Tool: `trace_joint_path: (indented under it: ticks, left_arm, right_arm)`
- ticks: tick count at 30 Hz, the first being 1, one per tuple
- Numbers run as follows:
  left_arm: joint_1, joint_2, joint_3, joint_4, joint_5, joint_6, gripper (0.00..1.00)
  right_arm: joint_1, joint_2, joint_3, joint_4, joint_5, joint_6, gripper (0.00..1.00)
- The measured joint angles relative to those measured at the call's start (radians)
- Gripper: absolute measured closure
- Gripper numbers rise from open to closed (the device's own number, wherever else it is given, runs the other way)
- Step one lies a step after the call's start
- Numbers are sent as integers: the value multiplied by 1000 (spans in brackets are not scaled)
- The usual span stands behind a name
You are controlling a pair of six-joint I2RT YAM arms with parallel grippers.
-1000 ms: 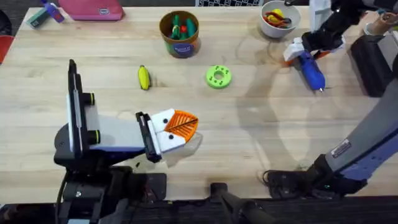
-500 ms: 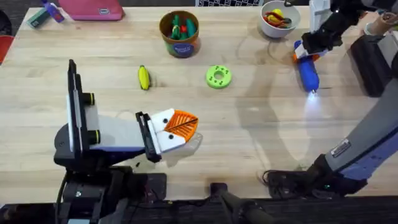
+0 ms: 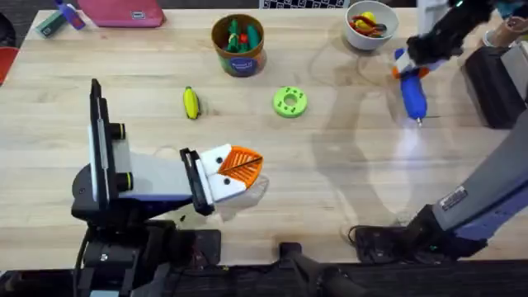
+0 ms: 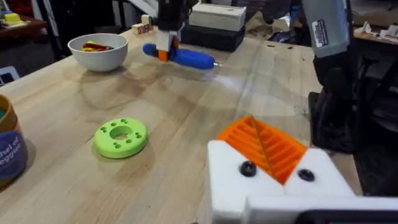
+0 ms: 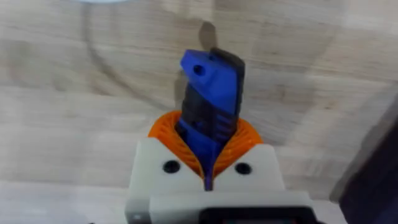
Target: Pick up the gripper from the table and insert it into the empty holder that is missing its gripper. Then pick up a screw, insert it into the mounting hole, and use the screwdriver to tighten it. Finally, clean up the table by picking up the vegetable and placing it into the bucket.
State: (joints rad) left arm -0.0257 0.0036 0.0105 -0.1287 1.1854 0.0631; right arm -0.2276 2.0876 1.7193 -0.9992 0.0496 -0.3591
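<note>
My right gripper point(image 3: 412, 63) is at the far right of the table, shut on the blue screwdriver point(image 3: 412, 92), whose metal tip points toward the near edge. The right wrist view shows the screwdriver point(image 5: 210, 106) clamped between the orange pads. My left gripper point(image 3: 241, 167) rests low near the front, its orange ribbed pads pressed together. In the left wrist view both white holders point(image 4: 267, 180) carry an orange gripper pad point(image 4: 264, 146) and a dark dot each. The yellow vegetable point(image 3: 190, 102) lies on the table left of centre. The bucket point(image 3: 238, 45) stands at the back with green and red items inside.
A round green disc point(image 3: 289, 101) lies mid-table between the vegetable and the screwdriver. A white bowl point(image 3: 369, 25) with coloured bits stands at the back right. A black box point(image 3: 493, 82) sits at the right edge and a pink case point(image 3: 124, 11) at the back left.
The right gripper has shifted slightly right and farther back with the screwdriver, which has swung from slanted to nearly straight. The left arm has not moved.
</note>
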Motion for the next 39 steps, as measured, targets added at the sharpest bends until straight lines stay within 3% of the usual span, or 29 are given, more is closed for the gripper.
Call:
trace_joint_path:
  ticks: [14,22,29,33,39]
  left_arm:
    - [0,0,0,0,0,0,994]
    - [0,0,0,0,0,0,994]
    - [0,0,0,0,0,0,994]
    - [0,0,0,0,0,0,994]
    - [0,0,0,0,0,0,994]
  right_arm:
    - [29,-453,107,-72,-212,81,978]
    - [170,-623,107,21,-362,199,978]
    - [334,-726,100,57,-407,277,978]
    - [417,-801,27,151,-418,304,978]
    - [479,-926,-223,455,-424,395,978]
